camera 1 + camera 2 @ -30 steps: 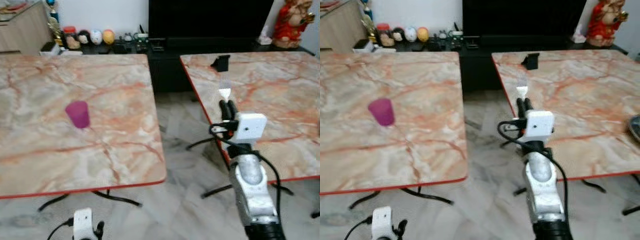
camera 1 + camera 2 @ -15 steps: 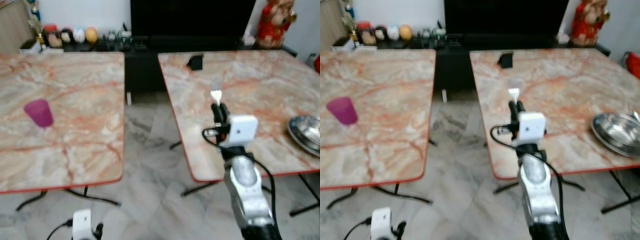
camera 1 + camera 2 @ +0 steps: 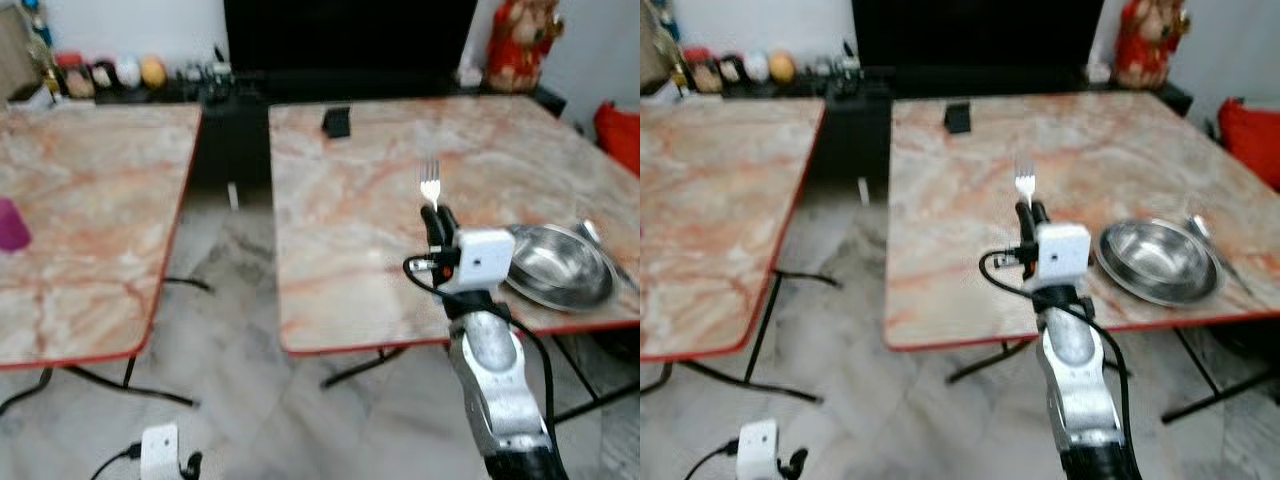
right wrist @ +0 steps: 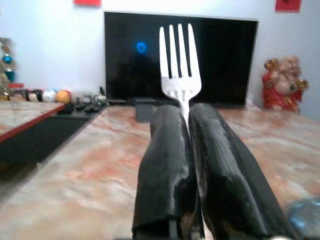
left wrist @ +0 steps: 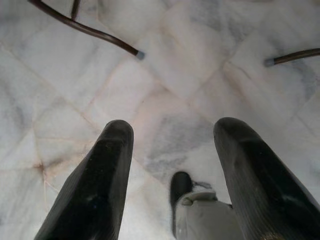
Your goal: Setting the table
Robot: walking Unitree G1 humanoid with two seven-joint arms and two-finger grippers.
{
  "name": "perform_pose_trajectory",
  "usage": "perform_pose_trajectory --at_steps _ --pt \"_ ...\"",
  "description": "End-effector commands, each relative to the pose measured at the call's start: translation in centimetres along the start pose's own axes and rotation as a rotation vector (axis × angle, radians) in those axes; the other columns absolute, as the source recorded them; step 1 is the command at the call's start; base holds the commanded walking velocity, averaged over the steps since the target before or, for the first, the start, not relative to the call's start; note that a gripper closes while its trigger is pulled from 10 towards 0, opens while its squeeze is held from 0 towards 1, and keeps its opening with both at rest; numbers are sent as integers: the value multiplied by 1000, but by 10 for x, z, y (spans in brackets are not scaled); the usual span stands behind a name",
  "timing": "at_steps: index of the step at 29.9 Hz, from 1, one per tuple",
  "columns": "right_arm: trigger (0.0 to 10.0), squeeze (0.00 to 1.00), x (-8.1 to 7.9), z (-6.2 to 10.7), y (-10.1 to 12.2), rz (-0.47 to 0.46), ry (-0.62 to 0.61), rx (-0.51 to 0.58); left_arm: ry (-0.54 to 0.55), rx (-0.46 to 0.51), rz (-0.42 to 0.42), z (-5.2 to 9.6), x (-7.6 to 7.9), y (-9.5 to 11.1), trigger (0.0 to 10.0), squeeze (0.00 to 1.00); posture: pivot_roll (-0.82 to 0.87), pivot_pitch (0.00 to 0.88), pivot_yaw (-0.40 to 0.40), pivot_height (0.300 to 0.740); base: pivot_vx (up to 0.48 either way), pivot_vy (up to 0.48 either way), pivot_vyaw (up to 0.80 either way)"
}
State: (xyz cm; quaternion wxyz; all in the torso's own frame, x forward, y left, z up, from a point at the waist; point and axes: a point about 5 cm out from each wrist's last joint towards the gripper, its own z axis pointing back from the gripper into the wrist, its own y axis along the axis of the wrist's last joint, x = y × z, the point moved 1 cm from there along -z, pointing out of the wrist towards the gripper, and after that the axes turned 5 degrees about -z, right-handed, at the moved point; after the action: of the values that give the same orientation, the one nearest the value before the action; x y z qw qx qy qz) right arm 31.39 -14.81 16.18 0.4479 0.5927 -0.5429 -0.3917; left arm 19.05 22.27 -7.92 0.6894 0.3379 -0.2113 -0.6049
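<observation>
The right gripper [image 3: 437, 214] was clamped on a fork [image 3: 430, 182], its two black fingers [image 4: 165, 165] pressed together around the handle so that the tines pointed forward, nearly level, beyond the fingertips. It hung over the near part of the marble table [image 3: 360, 200] on the robot's right side, a little in from the red edge. A steel bowl [image 3: 555, 265] sat on that same table, off to the right of the gripper and close to the near edge, with what looked like a spoon [image 3: 600, 245] just beyond it (the picture was too soft there to be sure).

What the next move seemed to turn on was this: the place setting lay to the right of the held fork, and the fork's long axis was nearly level, so it would need to be carried rightward to lie beside the bowl. The right arm was plainly the one placed for that.

The left gripper [image 5: 170, 175] hung idle low by the floor [image 5: 165, 75], its fingers spread apart with nothing between them.

A second marble table [image 3: 90, 220] stood to the left, with a purple cup [image 3: 12, 224] on it.
</observation>
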Motion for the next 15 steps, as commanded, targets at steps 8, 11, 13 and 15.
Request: perform_pose_trajectory --at_steps 8,11,13,15 --pt "10000 0 3 -3 7 25 -3 26 -11 -6 -1 0 5 -1 10000 0 -156 0 4 719 0 -429 51" --pt "10000 0 5 -3 7 27 -7 25 -10 -9 2 0 4 -2 10000 0 -157 0 5 719 0 -429 133" --pt "10000 0 6 -2 7 26 -12 21 -9 -11 3 1 5 -3 10000 0 -156 0 5 719 0 -428 0" --pt "10000 0 7 -2 6 24 -17 17 -8 -13 4 1 4 -4 10000 0 -154 0 4 719 0 -428 0"
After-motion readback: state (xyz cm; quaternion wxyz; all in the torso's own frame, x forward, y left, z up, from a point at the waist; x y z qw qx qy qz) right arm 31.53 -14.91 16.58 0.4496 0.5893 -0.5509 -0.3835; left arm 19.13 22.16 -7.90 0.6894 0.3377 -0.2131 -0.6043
